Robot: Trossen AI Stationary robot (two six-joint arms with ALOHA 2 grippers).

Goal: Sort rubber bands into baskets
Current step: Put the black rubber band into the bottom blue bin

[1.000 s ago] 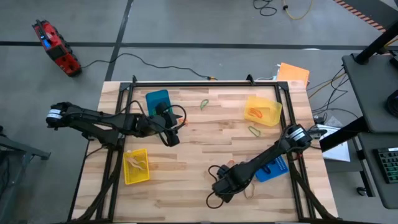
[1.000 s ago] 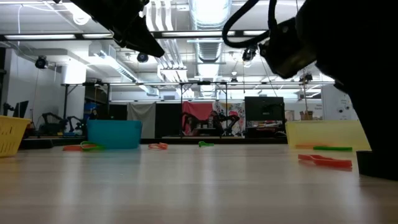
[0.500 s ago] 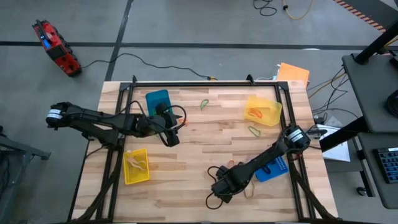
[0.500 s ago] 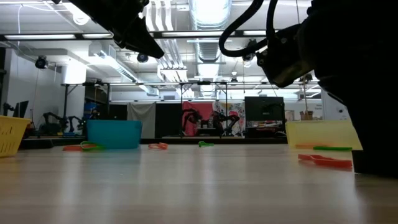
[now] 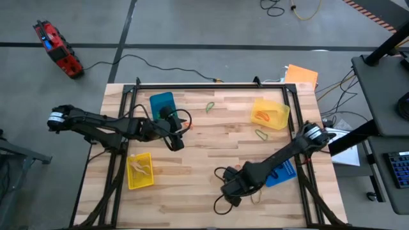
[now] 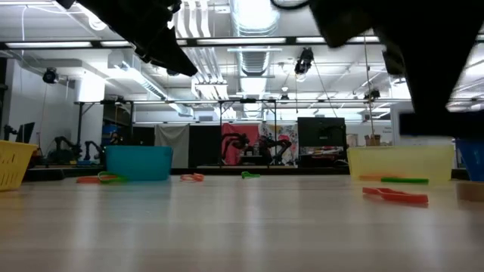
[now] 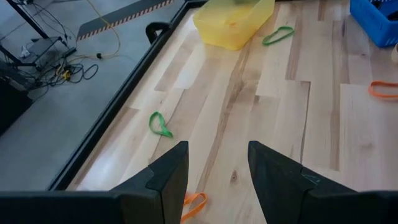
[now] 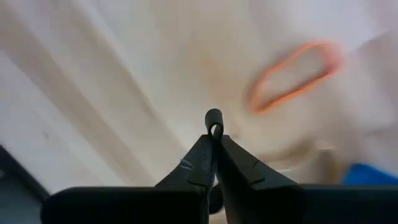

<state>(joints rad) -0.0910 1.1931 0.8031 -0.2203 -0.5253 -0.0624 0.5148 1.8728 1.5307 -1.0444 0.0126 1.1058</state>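
Note:
My right gripper [image 8: 214,144] hangs over the table's near middle [image 5: 231,190], shut on a small black rubber band [image 8: 214,120]. An orange rubber band [image 8: 292,74] lies on the wood just beyond it. A blue basket [image 5: 281,174] sits partly under the right arm. My left gripper [image 7: 217,165] is open above the table beside the other blue basket [image 5: 161,102]. An orange band [image 7: 194,202] lies under its fingers and a green band [image 7: 160,124] lies ahead of them. Yellow baskets stand at the near left [image 5: 140,170] and the far right [image 5: 271,113]. My right gripper pinches the black rubber band between its two fingertips [image 8: 205,155]. Only a small loop of the band [image 8: 214,116] sticks out past the tips. The fingers point down at the table, and the loop shows clear of the wood.
Loose green bands lie at the far middle [image 5: 209,107] and near the far-right yellow basket [image 5: 261,133]. An orange sheet [image 5: 300,75] lies at the far right corner. Black frame rails [image 5: 211,86] run along the table's edges. Bare wood lies between the two arms.
My right gripper has shut on the black rubber band and risen from the table; in the low view its dark bulk has lifted away from the right side.

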